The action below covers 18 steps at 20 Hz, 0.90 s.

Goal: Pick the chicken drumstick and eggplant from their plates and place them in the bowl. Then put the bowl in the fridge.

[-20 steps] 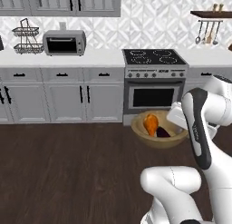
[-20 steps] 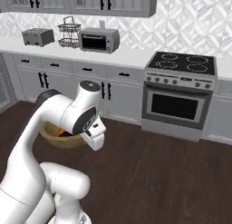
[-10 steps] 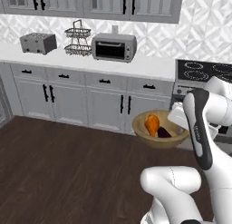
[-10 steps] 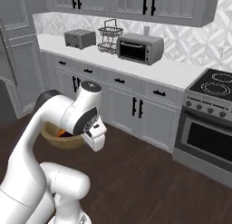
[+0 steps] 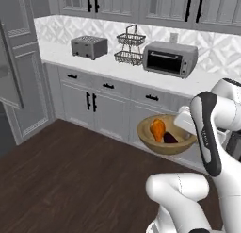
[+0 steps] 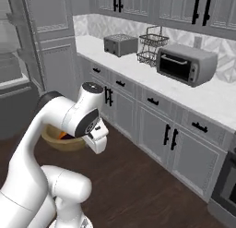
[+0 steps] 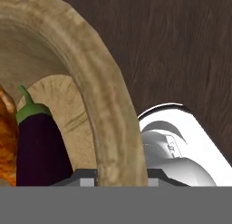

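Transport stage, bowl loaded. The hand (image 7: 120, 180) is closed on the rim of the bowl (image 5: 165, 134), the thick wooden wall passing between its fingertips at the bottom of the hand view; the bowl is carried clear of the dark wood floor (image 5: 70, 175), out in front of the arm and level enough to keep its load. Inside lie one chicken drumstick (image 5: 157, 129) and one eggplant (image 5: 170, 138), side by side and touching, the drumstick on the far side from the gripped rim. In the hand view the eggplant (image 7: 41, 148) lies with its long axis running away from the fingertips, green stem end farthest.

The relation that governs the coming move: the fridge (image 6: 11, 65) stands at the left edge of both base views, beyond the end of the cabinet run, with its door (image 5: 12, 62) swung open; the bowl therefore has to travel leftward from its present position, rim-held, toward the shelves.

Count: one bowl, one drumstick, one eggplant, one fridge. On the surface (image 5: 122, 69) behind: one toaster (image 5: 89, 47), one wire basket stand (image 5: 130, 50), one toaster oven (image 5: 169, 60).
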{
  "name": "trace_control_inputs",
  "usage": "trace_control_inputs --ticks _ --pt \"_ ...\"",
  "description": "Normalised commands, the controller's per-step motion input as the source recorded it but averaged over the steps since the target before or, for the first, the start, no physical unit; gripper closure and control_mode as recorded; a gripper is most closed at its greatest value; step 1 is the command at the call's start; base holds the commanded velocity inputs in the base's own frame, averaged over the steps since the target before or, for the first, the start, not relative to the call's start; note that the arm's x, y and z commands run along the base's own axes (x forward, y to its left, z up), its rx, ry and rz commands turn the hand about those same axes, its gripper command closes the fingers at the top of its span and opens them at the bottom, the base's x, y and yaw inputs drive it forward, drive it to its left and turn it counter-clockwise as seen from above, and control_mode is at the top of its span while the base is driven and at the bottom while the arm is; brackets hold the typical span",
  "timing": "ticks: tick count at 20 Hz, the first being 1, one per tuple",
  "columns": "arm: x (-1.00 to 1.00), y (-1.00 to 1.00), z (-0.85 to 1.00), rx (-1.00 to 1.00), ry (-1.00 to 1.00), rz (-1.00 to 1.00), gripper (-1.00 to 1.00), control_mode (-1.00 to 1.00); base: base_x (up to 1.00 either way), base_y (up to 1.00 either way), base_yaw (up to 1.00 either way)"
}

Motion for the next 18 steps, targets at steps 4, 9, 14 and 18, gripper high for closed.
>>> trace_control_inputs --ticks 4,9,14,18 --pt "0.0 0.0 0.0 0.0 0.0 0.0 1.0 1.0 1.0 0.0 0.48" --pt "0.0 0.0 0.0 0.0 0.0 0.0 1.0 1.0 1.0 0.0 0.51" --pt "0.0 0.0 0.0 0.0 0.0 0.0 1.0 1.0 0.95 0.0 0.59" --pt "0.0 0.0 0.0 0.0 0.0 0.0 1.0 1.0 0.98 0.0 0.61"
